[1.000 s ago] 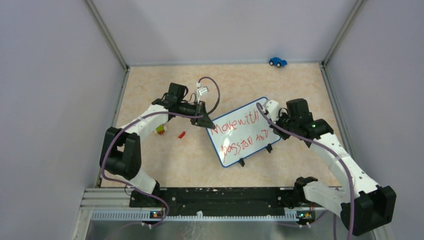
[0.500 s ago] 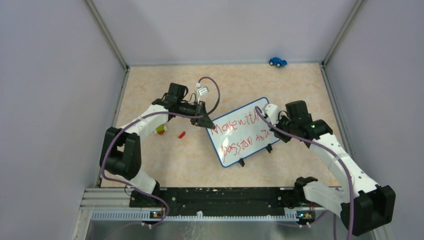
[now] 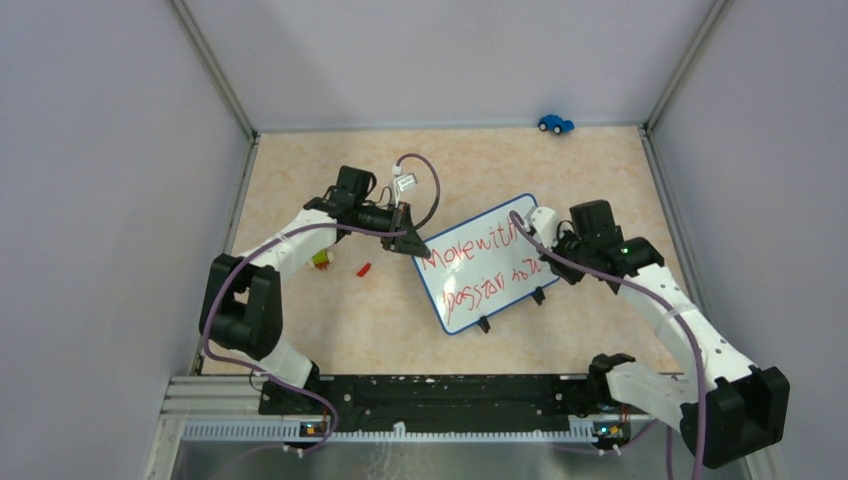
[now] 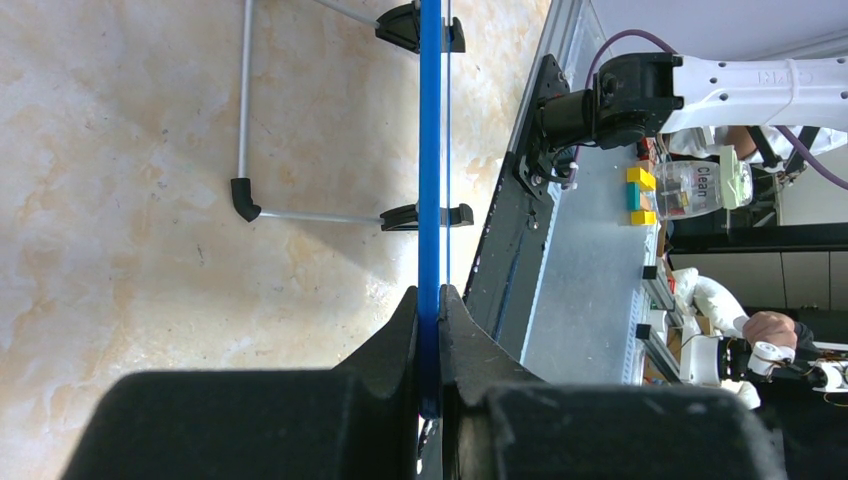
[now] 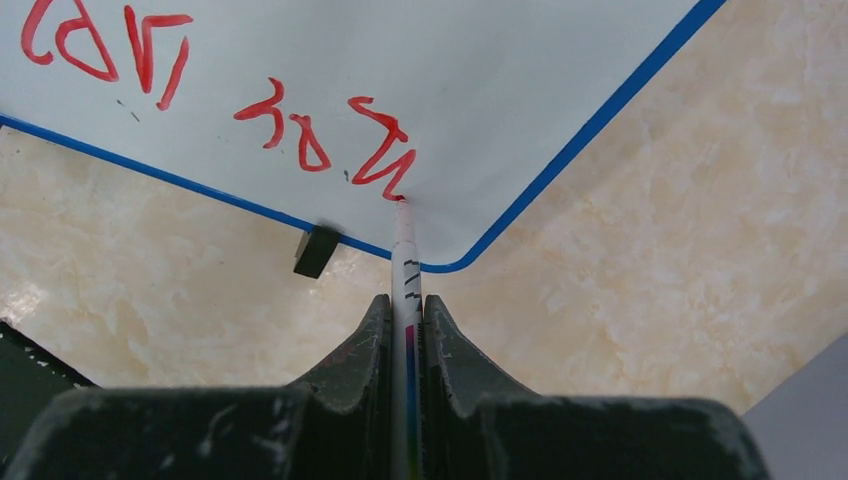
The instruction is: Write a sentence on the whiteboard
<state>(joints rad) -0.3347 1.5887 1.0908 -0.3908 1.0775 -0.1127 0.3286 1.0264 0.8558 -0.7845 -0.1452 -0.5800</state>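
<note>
**Board pinched on the left, marker tip down on the right**

Top view: the small white whiteboard with the thin blue rim (image 3: 497, 300) sits askew on the beige marbled worktop (image 3: 330, 320), between your two arms. The red handwritten sentence (image 3: 468, 246) runs in two lines, "Move with" above a scrawl. Your left fingers (image 4: 395, 340) meet the board at its far left corner. From up here you cannot tell how they grip.

Left wrist view settles it: the blue rim runs edge-on, clamped tight between both fingers. It also shows the black clip feet (image 4: 415, 214) and a thin metal wire stand (image 4: 245, 100) behind the board.

Right wrist view: your right fingers (image 5: 365, 350) are closed on a thin white-barrelled marker (image 5: 405, 255). Its tip touches the board at the end of the last red stroke, near a rounded corner. The top view hides this contact.

Only the top view shows these:
- a small blue toy car (image 3: 555, 123) at the far edge
- a small red piece (image 3: 364, 268) left of the board
- a yellow-green bit (image 3: 321, 259) just beside your left arm
</note>
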